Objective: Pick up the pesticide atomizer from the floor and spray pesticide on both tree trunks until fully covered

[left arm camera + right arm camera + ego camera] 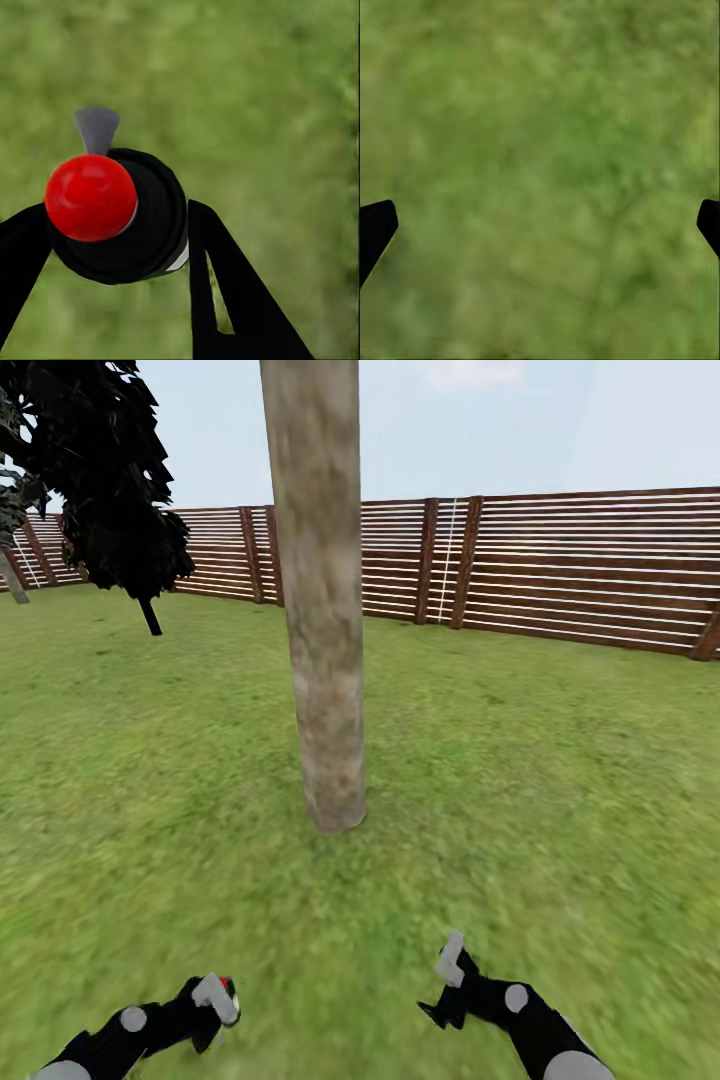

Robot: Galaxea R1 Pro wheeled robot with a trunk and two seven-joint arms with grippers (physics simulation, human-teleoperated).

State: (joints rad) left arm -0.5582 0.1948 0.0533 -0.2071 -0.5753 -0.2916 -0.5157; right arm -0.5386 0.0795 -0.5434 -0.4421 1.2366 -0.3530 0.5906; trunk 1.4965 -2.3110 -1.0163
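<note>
Two grippers hang low over the lawn [520, 760]: the left gripper [112, 247] pinches the pesticide atomizer [124, 214], the right gripper [540, 225] gapes wide, the tree trunk [322, 610] straight ahead.

Glossy red atomizer top [91, 197], matt black body, rough mottled trunk [322, 610] (bark-like)

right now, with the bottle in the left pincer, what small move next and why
Probably raise the left pincer and aim the small black cylindrical bottle with the red top at the mottled grey-brown tree trunk. The bottle sits clamped between the fingers low over the lawn, the trunk stands straight ahead, and no spray specks show on it.
</note>
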